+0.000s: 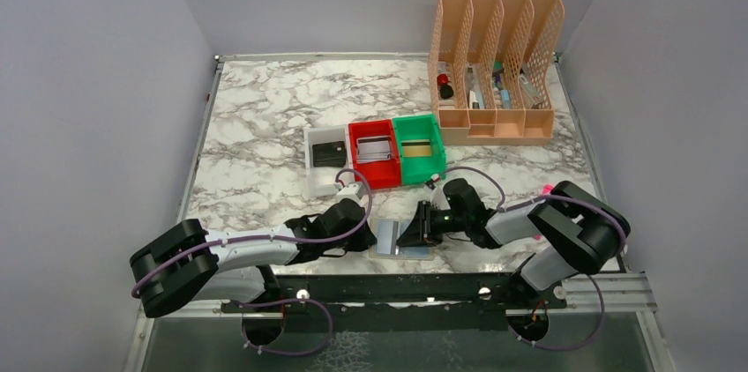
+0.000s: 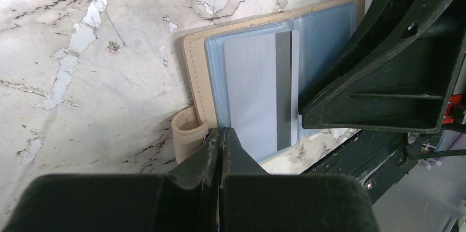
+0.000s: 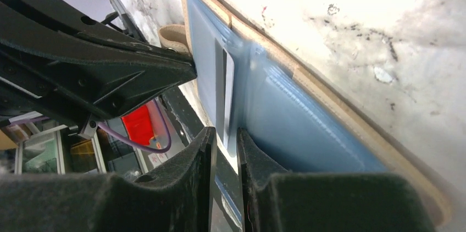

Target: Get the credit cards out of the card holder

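Two claws are at the card holder (image 2: 192,56), which lies open on the table (image 2: 82,78) right under them. The left claw (image 2: 221,139) is squeezed together. Its tip presses down on the holder's edge, just beside the little strap (image 2: 187,138). The right claw (image 3: 226,143) has its two sides a little apart, with the edge of the grey card (image 3: 228,89) in the gap. That card sits in the blue-grey pocket side of the holder.

What could go wrong? The right claw does not look tight on the card, so if it pulls now, the card might just stay in its pocket. If the left claw stops pressing, the whole holder could slide along with the card.

Three trays stand beyond both claws. The white tray (image 1: 310,160) has a black card (image 1: 328,154). The red tray (image 1: 379,176) has a silver card (image 1: 375,150). The green tray (image 1: 422,169) has a yellow card (image 1: 419,148). Farther off, beyond the right claw, a peach rack (image 1: 494,37) holds pens and small bits.
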Tool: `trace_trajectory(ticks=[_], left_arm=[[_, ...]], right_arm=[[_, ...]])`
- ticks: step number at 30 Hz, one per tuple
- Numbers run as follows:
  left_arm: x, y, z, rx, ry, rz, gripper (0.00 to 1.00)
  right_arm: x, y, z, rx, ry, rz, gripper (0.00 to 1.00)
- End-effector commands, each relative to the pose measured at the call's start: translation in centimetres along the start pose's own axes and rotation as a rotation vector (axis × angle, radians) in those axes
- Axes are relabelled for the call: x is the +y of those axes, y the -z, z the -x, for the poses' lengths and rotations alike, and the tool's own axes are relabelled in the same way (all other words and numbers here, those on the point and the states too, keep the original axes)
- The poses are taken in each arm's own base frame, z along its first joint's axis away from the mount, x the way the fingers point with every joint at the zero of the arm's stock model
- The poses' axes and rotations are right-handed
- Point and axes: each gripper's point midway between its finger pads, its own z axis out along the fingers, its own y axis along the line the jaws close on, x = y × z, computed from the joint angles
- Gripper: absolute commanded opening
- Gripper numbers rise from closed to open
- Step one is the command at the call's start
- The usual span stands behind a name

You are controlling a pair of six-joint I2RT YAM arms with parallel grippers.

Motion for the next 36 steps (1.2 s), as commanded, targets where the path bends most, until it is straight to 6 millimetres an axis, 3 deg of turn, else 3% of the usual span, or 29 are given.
trace_trajectory(ticks=[1,9,14,19,30,34,36], left_arm=[[0.8,0.0,-0.6,0.012,-0.028,0.021,0.00],[0.7,-0.1,-0.7,0.021,-0.033,0.018,0.00],[0.8,-0.2,-0.8,0.025,-0.032,0.023,0.00],[1.5,-0.1,-0.9,0.022,-0.023,0.054,0.00],[2.0,0.4,-0.9,0.012,-0.011,0.064,0.00],[0.9,0.8,0.0,-0.017,-0.019,0.025,0.00],[-0.6,1.2,1.1,-0.050,-0.038,-0.024,0.12]], right_arm=[[0.4,-0.6,0.5,0.009,0.016,0.027,0.25],[0.7,-0.9,0.0,0.035,0.007,0.087,0.24],[0.5,-0.8,0.0,0.025,0.000,0.073,0.10],[-0.6,-0.5,-0.1,0.013,0.001,0.006,0.05],[-3.2,0.8,-1.1,0.040,-0.020,-0.070,0.05],[-3.1,0.7,-0.9,0.035,-0.018,-0.062,0.05],[-3.0,0.5,-0.8,0.035,-0.022,-0.054,0.05]])
